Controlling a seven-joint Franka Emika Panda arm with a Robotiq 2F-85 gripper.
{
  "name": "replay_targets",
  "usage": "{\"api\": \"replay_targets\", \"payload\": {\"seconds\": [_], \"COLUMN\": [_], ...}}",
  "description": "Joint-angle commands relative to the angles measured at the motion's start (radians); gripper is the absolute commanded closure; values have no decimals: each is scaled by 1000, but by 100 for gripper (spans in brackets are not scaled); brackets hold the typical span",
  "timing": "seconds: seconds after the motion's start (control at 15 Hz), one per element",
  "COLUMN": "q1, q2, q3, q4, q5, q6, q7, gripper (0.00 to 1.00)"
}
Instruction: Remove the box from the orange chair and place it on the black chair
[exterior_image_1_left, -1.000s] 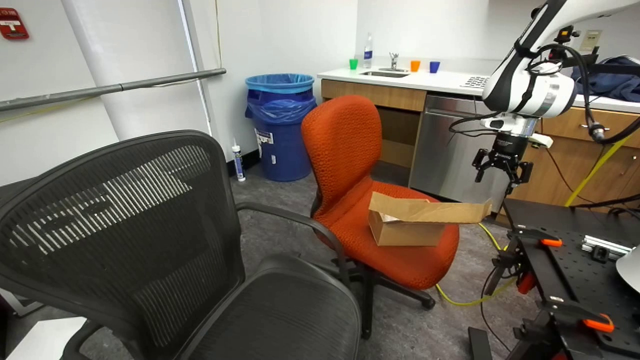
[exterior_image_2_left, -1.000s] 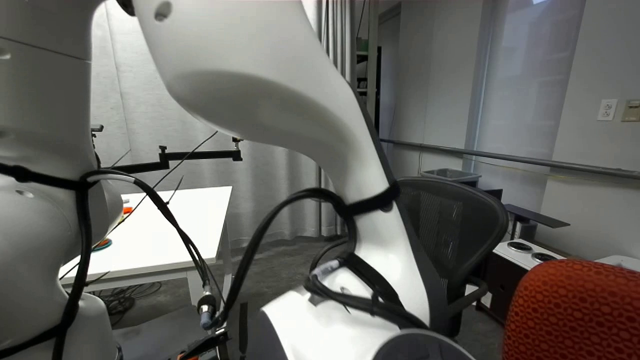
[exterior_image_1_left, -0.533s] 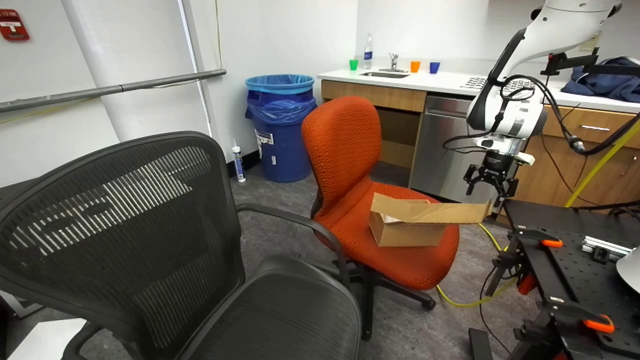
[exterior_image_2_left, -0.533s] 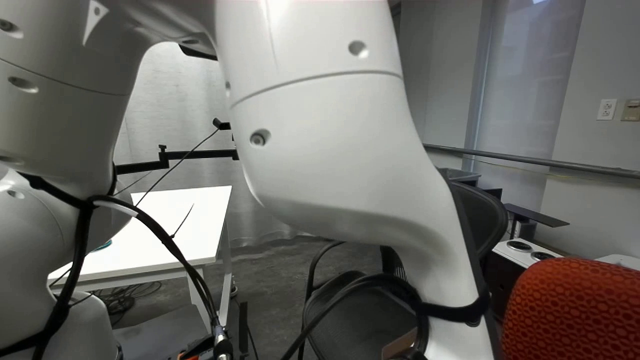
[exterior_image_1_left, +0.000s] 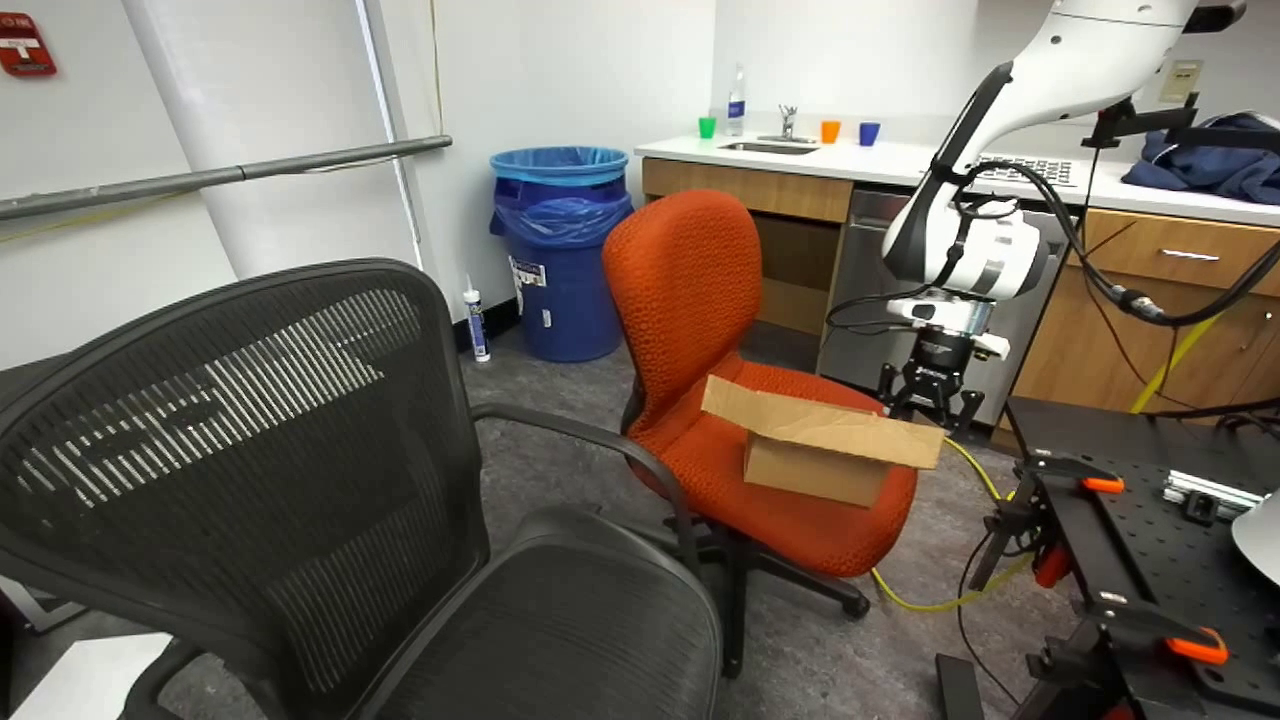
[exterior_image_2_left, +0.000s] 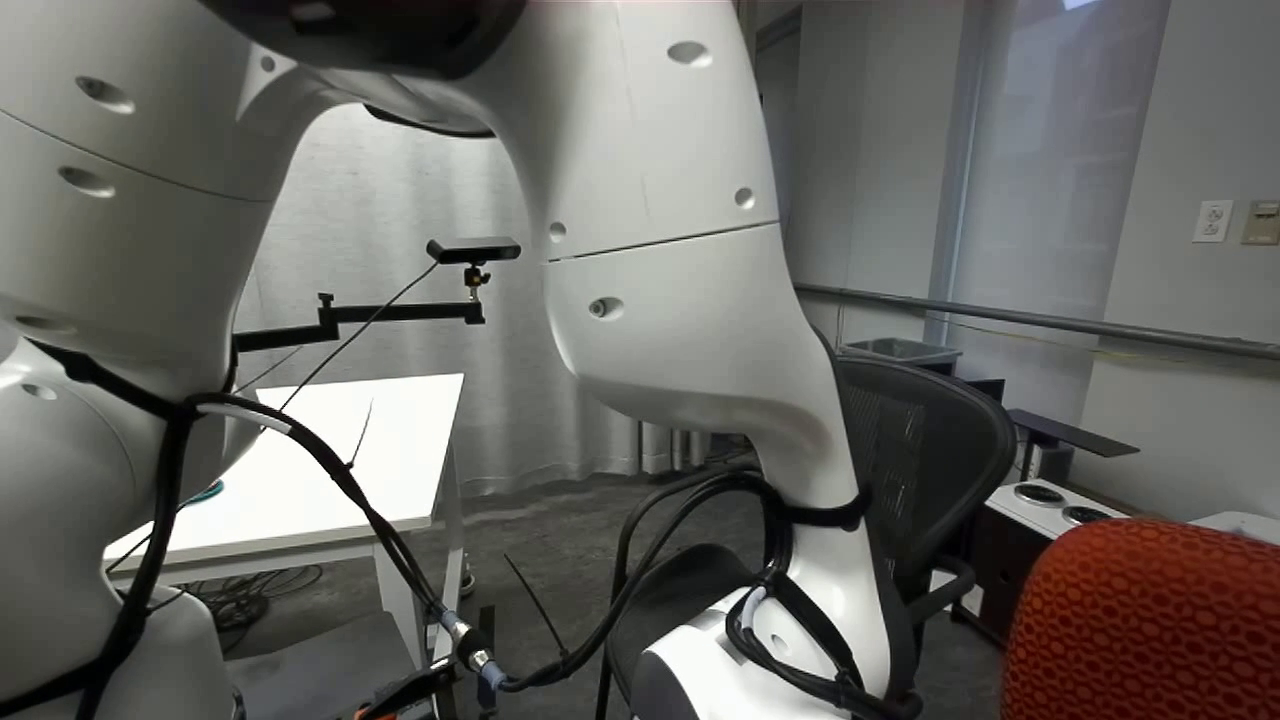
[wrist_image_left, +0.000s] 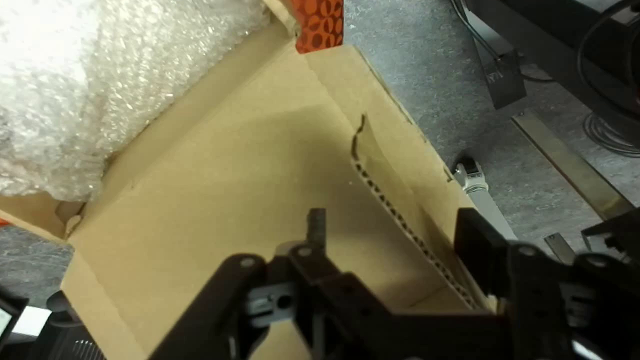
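The gripper (wrist_image_left: 392, 225) hangs, jaws spread, at a flap (exterior_image_1_left: 825, 425) of the box (exterior_image_1_left: 815, 474) on the orange chair (exterior_image_1_left: 688, 280); centring the corrugated edge (wrist_image_left: 396, 214) before closing likely steadies the lift

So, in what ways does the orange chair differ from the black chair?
The orange chair has a patterned solid back; the black chair, a mesh one. The orange chair carries the box; the black chair does not. The black chair has armrests; the orange chair shows none. Both backs have rounded tops.

Box (exterior_image_1_left: 818, 464) on chair (exterior_image_1_left: 685, 280), second chair (exterior_image_1_left: 350, 480) beside
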Motion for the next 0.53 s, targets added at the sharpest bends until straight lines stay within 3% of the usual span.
{"api": "replay_targets", "payload": {"seconds": [0.0,0.33,0.47], "q1": [24,86,127], "q2": [7,-18,-38], "q3": [7,0,-15], "q4": [14,-2,-6], "q5": [62,164,199], "q6": [11,46,61], "q7": [-28,5,30], "gripper": [63,99,100]}}
